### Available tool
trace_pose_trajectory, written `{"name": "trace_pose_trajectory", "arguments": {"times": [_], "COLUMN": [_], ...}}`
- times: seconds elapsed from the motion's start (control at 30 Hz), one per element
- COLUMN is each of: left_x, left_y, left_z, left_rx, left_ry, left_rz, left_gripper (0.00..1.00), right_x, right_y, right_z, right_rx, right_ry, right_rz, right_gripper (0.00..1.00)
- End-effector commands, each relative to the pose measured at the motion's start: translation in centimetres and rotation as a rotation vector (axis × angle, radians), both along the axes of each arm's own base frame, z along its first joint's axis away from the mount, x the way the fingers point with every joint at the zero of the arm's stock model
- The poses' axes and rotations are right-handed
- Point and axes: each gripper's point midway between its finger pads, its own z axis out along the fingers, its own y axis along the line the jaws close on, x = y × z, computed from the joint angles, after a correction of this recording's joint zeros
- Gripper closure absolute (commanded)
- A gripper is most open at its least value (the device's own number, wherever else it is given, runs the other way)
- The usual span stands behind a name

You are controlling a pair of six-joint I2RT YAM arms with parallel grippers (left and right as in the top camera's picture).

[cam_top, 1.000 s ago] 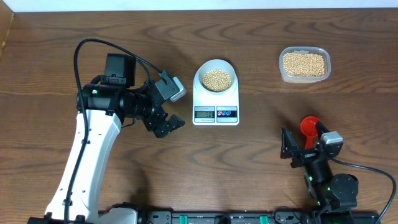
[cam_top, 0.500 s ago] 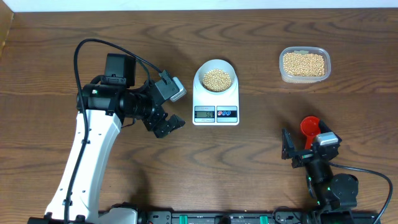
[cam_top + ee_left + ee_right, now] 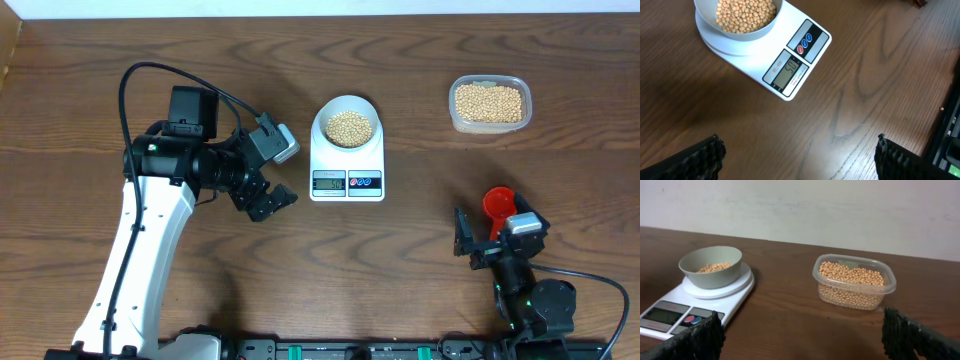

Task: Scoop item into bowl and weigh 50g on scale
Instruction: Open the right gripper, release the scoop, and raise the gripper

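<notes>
Right arm (image 3: pixel 516 262) withdrawn, both jaws wide, empty

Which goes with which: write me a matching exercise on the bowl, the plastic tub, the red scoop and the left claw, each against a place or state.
Column one
1. bowl
2. plastic tub
3. red scoop
4. left claw

Column two
A. open, empty, left of the scale
B. lying on the table, near side, right
C. sitting on the scale
D. far side, right, holding beans

Pairs: 1-C, 2-D, 3-B, 4-A.
</notes>
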Motion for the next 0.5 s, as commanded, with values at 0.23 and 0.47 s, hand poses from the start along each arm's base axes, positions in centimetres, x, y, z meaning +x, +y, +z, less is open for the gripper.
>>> {"name": "trace_pose_trajectory", "arguments": {"times": [0.23, 0.47], "left_x": [0.15, 0.15], "left_y": [0.03, 0.03], "left_z": [0.89, 0.89], "left_rx": [-0.006, -0.006], "left_ry": [-0.032, -0.032], "left_rz": [-0.007, -0.007], "left_gripper": [0.02, 0.02], "right_x": [-0.03, 0.1], "right_y": [-0.06, -0.8], "right_z": [0.03, -0.06], "right_rx": [-0.105, -0.109], "right_ry": [-0.025, -0.02], "right_rz": [0.0, -0.043], "right_gripper": [0.01, 0.01]}}
